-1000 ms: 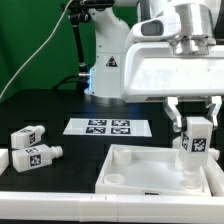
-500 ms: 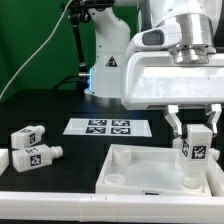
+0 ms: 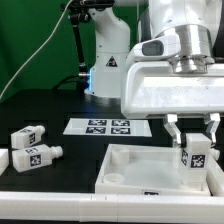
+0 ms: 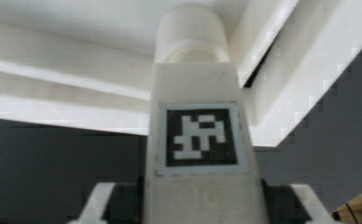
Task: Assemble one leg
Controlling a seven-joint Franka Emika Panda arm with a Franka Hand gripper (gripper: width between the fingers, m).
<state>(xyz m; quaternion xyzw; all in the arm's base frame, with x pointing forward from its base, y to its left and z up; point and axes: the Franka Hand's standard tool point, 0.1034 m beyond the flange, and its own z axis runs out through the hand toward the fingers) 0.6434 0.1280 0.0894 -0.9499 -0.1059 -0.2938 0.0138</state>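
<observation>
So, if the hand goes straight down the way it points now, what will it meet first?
Probably the tabletop: the hand holds the leg upright over its corner on the exterior view's right, so the leg's lower end would touch there first. The gap is unclear.

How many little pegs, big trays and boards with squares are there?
Legs: 3: the held leg in the claw, the far loose leg, the near loose leg
Tabletop: 1
Marker board: 1
Total: 5
A white bit at the edge is cut off, so not counted.
</observation>
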